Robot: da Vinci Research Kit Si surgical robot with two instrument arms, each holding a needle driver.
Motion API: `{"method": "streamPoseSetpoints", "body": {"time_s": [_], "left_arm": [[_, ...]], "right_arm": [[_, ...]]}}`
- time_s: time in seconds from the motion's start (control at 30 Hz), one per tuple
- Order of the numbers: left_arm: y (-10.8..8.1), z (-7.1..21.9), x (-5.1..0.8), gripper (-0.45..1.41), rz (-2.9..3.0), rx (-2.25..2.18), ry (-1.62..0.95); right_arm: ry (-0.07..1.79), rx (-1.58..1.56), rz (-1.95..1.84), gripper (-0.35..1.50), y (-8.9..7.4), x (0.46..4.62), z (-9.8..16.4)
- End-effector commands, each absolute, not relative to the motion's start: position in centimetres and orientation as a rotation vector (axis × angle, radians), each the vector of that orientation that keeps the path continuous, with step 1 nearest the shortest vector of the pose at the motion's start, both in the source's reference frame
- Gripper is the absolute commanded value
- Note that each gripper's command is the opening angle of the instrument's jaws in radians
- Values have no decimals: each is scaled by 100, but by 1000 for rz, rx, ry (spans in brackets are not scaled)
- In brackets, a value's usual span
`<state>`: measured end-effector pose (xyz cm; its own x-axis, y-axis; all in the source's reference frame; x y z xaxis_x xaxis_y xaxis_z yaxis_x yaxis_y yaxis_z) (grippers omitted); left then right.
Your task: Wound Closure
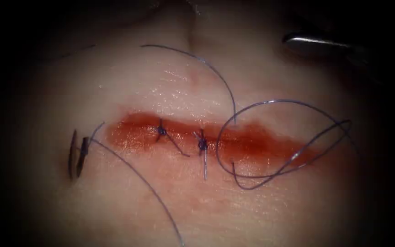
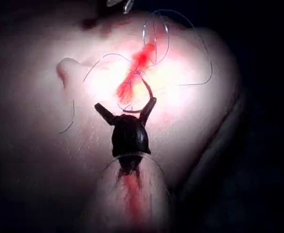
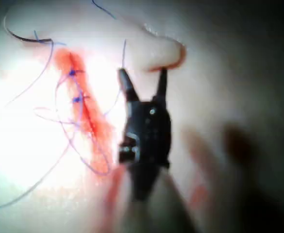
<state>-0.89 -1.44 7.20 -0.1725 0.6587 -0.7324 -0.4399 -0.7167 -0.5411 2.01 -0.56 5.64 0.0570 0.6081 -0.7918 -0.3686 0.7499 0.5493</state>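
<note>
1. Lying under both tools, the tissue (image 1: 115, 210) is a pale, wet piece with one cut (image 1: 216, 139) that runs from left to right across it.
2. Red fluid (image 1: 257, 146) covers the cut along its whole length and spreads a little onto both edges.
3. The right tool (image 3: 142, 81) has its jaws spread wide and holds nothing. In the right wrist view it hovers beside the cut. In the endoscope view a shiny part of it shows at the upper right, well apart from the cut.
4. The left tool (image 2: 127, 109) also has its jaws spread wide and grips nothing. In the left wrist view its tips stand just at the near end of the cut.
5. The thread (image 1: 270, 137) lies loose on the tissue. It makes large loops over the right part of the cut, one arc goes up above the cut, and one long strand runs from the needle down to the lower edge.
6. The needle (image 1: 82, 156) is free of both tools. It rests at the left end of the cut, and in the left wrist view its curve shows between the open jaws. Whether its tip is in the tissue I cannot tell.
7. Two knotted stitches (image 1: 202, 144) sit across the left half of the cut, with short cut ends.
</note>
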Motion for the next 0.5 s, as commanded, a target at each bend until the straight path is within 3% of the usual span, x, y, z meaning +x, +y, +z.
{"method": "streamPoseSetpoints", "body": {"time_s": [0.03,0.5], "left_arm": [[-148,720,-104,123,1947,-1375,-292],[-133,685,-265,113,1946,-1477,-485]], "right_arm": [[1321,228,748,130,-64,204,569],[1316,224,742,128,-81,168,564]]}}
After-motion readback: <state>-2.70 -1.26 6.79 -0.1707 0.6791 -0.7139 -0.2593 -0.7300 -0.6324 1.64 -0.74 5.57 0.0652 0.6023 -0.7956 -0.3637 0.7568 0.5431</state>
